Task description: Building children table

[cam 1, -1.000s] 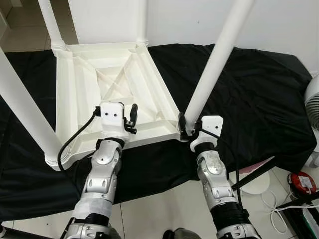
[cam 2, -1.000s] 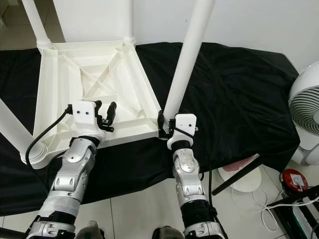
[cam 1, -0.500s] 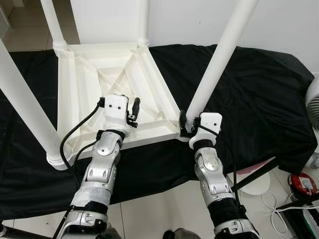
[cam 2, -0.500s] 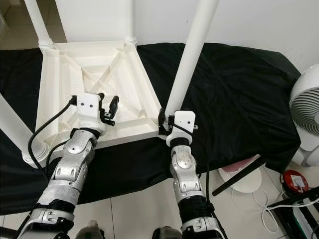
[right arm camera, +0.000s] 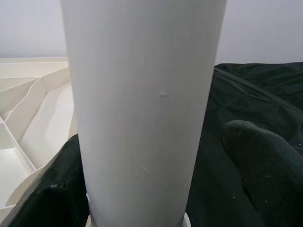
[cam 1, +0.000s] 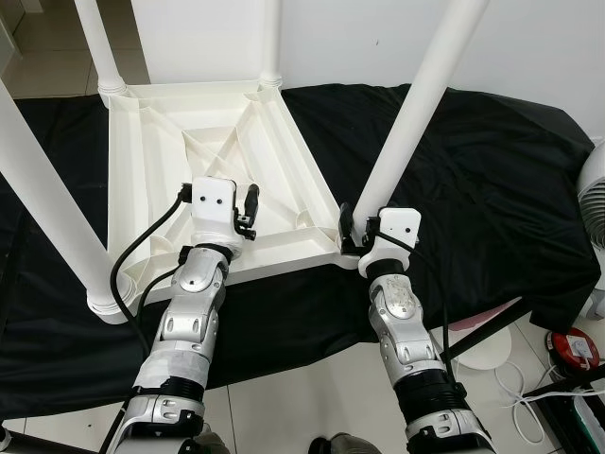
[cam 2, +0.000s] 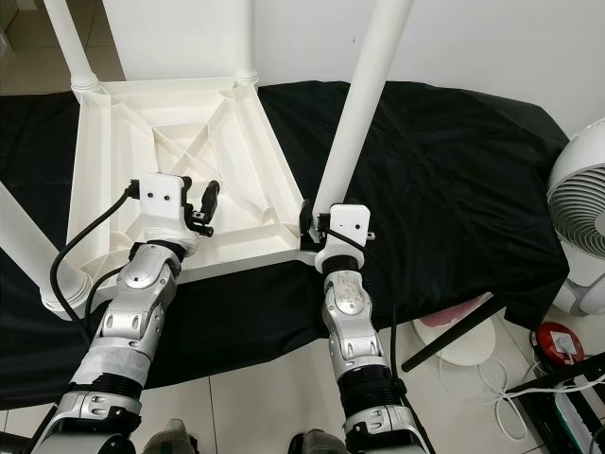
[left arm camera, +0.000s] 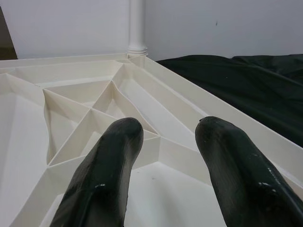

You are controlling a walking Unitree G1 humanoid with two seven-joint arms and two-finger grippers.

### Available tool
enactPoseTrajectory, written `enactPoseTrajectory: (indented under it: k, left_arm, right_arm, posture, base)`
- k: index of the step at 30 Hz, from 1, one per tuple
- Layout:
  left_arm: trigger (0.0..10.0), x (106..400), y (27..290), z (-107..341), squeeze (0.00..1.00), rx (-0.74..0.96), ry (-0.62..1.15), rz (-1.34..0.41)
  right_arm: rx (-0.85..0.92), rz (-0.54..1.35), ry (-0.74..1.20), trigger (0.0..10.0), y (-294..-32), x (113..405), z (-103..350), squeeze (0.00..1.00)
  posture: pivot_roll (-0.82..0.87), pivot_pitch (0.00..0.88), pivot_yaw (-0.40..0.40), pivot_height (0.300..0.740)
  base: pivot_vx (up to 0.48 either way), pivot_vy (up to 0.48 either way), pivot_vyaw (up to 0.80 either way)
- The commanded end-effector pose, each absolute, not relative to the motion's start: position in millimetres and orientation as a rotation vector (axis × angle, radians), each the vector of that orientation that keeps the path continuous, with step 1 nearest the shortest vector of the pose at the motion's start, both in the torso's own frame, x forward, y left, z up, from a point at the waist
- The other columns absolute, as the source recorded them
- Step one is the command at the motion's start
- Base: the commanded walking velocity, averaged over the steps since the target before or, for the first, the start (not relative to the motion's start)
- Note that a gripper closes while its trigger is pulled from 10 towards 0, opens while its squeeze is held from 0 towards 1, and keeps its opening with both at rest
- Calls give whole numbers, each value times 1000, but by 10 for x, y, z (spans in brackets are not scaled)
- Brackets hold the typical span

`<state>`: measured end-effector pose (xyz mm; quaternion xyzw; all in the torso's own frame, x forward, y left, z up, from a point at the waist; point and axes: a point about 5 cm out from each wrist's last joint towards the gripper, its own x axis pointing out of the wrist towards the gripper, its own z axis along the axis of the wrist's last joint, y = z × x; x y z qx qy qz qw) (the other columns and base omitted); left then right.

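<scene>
The right gripper (cam 1: 348,230) has its jaws open around the upright leg (cam 1: 408,123) at the near right corner; the left gripper (left arm camera: 166,156), jaws released, hovers over the upturned table top (cam 1: 161,161).

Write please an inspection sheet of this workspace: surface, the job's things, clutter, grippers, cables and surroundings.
Surface: black cloth spread on a table against a white wall.
Job's things: white plastic table top lies upside down on the cloth, ribs up; a leg stands at each of its four corners, including the near right leg.
Clutter: nothing seen on the cloth.
Grippers: left gripper hovers over the ribbed underside, jaws open, holding nothing; right gripper has its jaws on both sides of the near right leg at its base.
Cables: black cable loops from the left wrist; white cords lie on the floor at right.
Surroundings: white fan at right, tiled floor.
</scene>
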<state>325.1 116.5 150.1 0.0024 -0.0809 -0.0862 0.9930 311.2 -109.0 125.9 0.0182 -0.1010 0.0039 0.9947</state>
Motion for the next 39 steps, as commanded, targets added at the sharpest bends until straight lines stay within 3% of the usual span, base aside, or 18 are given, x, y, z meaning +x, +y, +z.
enactPoseTrajectory:
  k: [1,28,33,37,39]
  left_arm:
    - [10000,3259,1193,1460,0,1,-149,-78]
    - [10000,3220,1157,1420,0,-7,-140,-94]
    - [10000,3148,1067,1429,0,50,-157,-223]
    - [10000,2938,915,1430,0,165,-170,-542]
    - [10000,2919,906,1444,0,165,-169,-573]
  right_arm:
    - [31,7,-181,10000,-1098,3118,1223,0]
    - [15,14,-170,10000,-1113,3083,1184,0]
    - [16,79,-177,10000,-1158,3096,1212,0]
    - [-22,350,-147,10000,-1310,3128,1233,0]
    - [-30,385,-139,10000,-1342,3135,1234,0]
  posture:
    - [92,0,-71,740]
    - [85,0,-80,740]
    - [85,0,-80,740]
    - [106,4,-84,740]
    - [106,4,-84,740]
  base:
    - [0,0,0]
    - [0,0,0]
    - [0,0,0]
    - [0,0,0]
    - [0,0,0]
